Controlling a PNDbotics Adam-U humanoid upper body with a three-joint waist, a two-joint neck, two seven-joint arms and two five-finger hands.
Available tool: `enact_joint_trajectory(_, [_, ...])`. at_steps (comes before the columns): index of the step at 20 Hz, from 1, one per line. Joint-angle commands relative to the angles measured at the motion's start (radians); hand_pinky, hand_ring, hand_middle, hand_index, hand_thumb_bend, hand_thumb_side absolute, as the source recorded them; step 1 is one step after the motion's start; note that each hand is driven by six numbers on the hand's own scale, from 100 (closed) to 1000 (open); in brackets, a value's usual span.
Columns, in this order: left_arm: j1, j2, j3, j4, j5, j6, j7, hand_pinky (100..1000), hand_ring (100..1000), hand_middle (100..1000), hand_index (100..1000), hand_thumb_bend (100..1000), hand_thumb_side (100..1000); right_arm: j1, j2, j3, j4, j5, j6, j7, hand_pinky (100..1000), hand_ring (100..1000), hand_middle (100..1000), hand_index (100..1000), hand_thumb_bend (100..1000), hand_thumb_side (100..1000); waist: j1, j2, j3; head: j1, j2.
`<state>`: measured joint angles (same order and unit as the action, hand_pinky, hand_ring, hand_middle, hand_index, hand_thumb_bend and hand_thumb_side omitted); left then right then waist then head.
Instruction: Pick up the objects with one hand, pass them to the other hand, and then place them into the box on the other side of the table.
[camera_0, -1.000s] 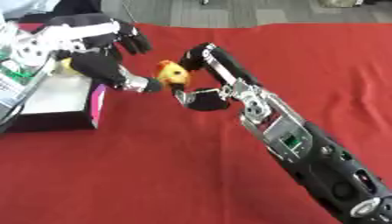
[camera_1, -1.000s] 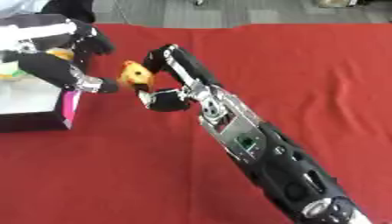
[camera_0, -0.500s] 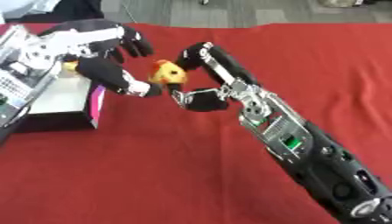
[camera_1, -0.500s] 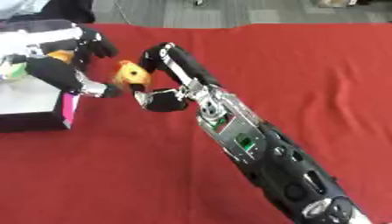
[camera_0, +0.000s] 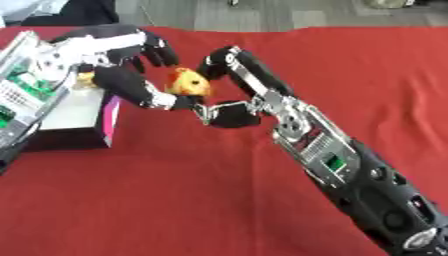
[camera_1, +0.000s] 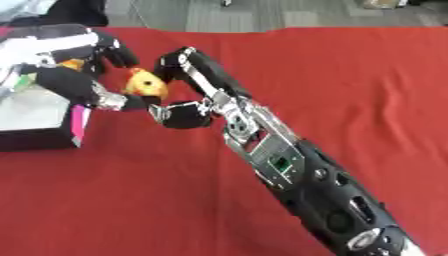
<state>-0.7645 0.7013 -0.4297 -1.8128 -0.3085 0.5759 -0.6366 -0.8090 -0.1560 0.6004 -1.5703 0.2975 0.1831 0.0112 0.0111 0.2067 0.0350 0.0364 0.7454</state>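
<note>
A yellow and orange toy (camera_0: 189, 83) is held above the red cloth, left of centre. My right hand (camera_0: 236, 107) reaches in from the lower right and is shut on it, with its fingers (camera_0: 229, 59) curled over the top and its thumb below. My left hand (camera_0: 122, 80) comes from the left beside the toy. Its fingers (camera_0: 157, 47) arch above the toy and its thumb (camera_0: 171, 101) lies just under it, in an open C shape. Whether the left hand touches the toy is unclear. The box (camera_0: 74, 125), white with a pink side, stands at the left edge behind that hand.
The red cloth (camera_0: 175, 200) covers the table. The box holds a small orange thing (camera_0: 85, 78). My right forearm (camera_0: 350, 170) crosses the lower right. A grey floor lies past the far edge.
My left hand has moved right toward the toy, its thumb sliding under it and its fingers over it. The right hand has kept hold of the toy and shifted slightly left.
</note>
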Motion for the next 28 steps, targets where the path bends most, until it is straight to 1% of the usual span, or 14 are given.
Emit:
enact_joint_trajectory(1, [-0.019,0.008,0.004,-0.001,0.006,0.019,-0.006,773,825,739,802,496,417,-0.016,-0.008,-0.002,-0.024,-0.009,0.001,0.001,727,653,462,496,128,100,0.014,0.0,0.0,0.0,-0.007])
enact_joint_trajectory(5, [-0.018,0.006,0.003,0.002,0.019,0.026,0.014,768,817,719,781,426,409,-0.015,-0.009,-0.001,-0.026,-0.013,0.003,0.003,726,652,462,495,127,100,0.014,0.0,0.0,0.001,-0.007])
enact_joint_trajectory(6, [-0.018,0.006,0.001,0.004,0.02,0.027,0.018,768,816,718,781,408,389,-0.015,-0.009,-0.001,-0.027,-0.014,0.003,0.003,726,652,461,495,124,100,0.014,0.001,0.0,0.001,-0.007])
enact_joint_trajectory(7, [-0.018,0.005,0.0,0.007,0.018,0.028,0.02,768,816,719,781,422,401,-0.015,-0.009,-0.001,-0.029,-0.016,0.003,0.002,726,652,461,495,126,100,0.014,0.001,-0.001,0.001,-0.007])
enact_joint_trajectory(11, [-0.016,0.002,-0.004,0.018,0.011,0.024,0.023,765,813,715,775,391,379,-0.015,-0.01,-0.001,-0.034,-0.024,0.002,0.0,725,650,461,495,125,100,0.014,0.002,-0.001,0.001,-0.007])
enact_joint_trajectory(15, [-0.017,0.0,-0.01,0.03,-0.016,0.012,0.016,770,820,742,800,414,336,-0.015,-0.012,0.0,-0.038,-0.033,0.001,0.001,725,648,460,494,124,100,0.014,0.002,-0.002,0.003,-0.007])
enact_joint_trajectory(19, [-0.017,-0.005,-0.012,0.041,-0.042,-0.001,0.01,765,810,708,780,354,285,-0.016,-0.014,-0.001,-0.042,-0.038,0.0,0.002,723,646,462,492,130,100,0.013,0.002,-0.003,0.004,-0.008])
enact_joint_trajectory(21, [-0.017,-0.008,-0.012,0.046,-0.043,-0.004,0.011,760,791,663,738,284,254,-0.016,-0.014,0.0,-0.043,-0.039,0.002,0.002,723,646,464,492,131,100,0.012,0.003,-0.003,0.004,-0.008])
enact_joint_trajectory(22, [-0.017,-0.009,-0.011,0.047,-0.042,-0.004,0.016,756,772,627,704,231,243,-0.016,-0.014,0.0,-0.043,-0.039,0.003,0.002,723,645,464,492,131,100,0.012,0.003,-0.003,0.004,-0.008])
enact_joint_trajectory(23, [-0.017,-0.011,-0.01,0.049,-0.038,-0.002,0.022,748,747,589,647,126,241,-0.016,-0.015,0.0,-0.043,-0.04,0.003,0.002,723,645,465,492,131,100,0.012,0.003,-0.003,0.004,-0.008])
enact_joint_trajectory(24, [-0.017,-0.012,-0.01,0.051,-0.031,0.001,0.031,746,742,581,636,101,243,-0.016,-0.015,0.001,-0.043,-0.041,0.004,0.002,723,645,465,492,130,100,0.012,0.003,-0.003,0.004,-0.008])
enact_joint_trajectory(25, [-0.017,-0.012,-0.011,0.052,-0.025,0.003,0.038,746,742,581,636,101,243,-0.016,-0.015,0.001,-0.043,-0.041,0.005,0.002,723,645,465,492,130,100,0.012,0.003,-0.004,0.004,-0.008])
enact_joint_trajectory(26, [-0.017,-0.013,-0.01,0.054,-0.021,0.007,0.048,733,717,544,574,100,267,-0.016,-0.016,0.001,-0.042,-0.042,0.006,0.002,722,644,465,492,130,100,0.012,0.003,-0.004,0.004,-0.007])
enact_joint_trajectory(28, [-0.017,-0.015,-0.01,0.057,-0.012,0.014,0.073,721,692,503,518,100,275,-0.016,-0.016,0.001,-0.041,-0.043,0.008,0.003,722,644,466,492,131,100,0.012,0.003,-0.004,0.003,-0.007])
